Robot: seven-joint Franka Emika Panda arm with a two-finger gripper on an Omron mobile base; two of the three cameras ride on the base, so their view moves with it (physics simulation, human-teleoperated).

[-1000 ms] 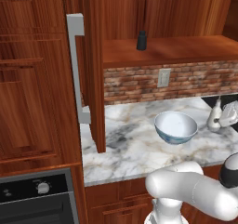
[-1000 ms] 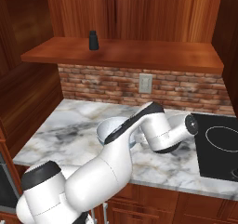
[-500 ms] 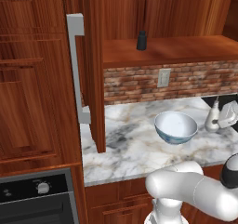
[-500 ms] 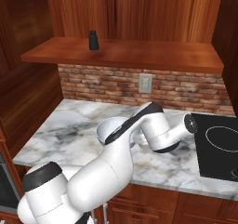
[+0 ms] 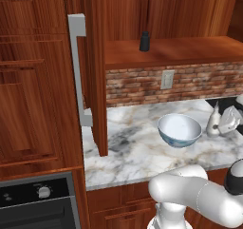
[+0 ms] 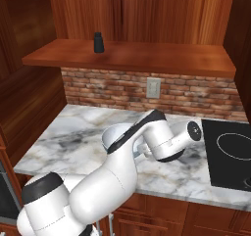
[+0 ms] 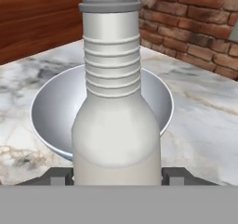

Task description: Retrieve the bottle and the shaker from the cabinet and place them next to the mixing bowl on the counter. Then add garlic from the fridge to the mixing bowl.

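Marble counter (image 5: 133,152), right of frame: your gripper (image 7: 117,174) is clamped on the bottle (image 5: 214,123), creeping left this last second, just beside the bowl (image 5: 179,129). Shaker (image 5: 144,41) waits, upper shelf. Release looks due.

Hidden and cut-off parts
The bottle (image 7: 116,107) hides the mixing bowl's (image 7: 51,111) middle; the arm covers the counter (image 6: 63,137) centre; the end effector's (image 7: 116,174) fingertips are barely seen.
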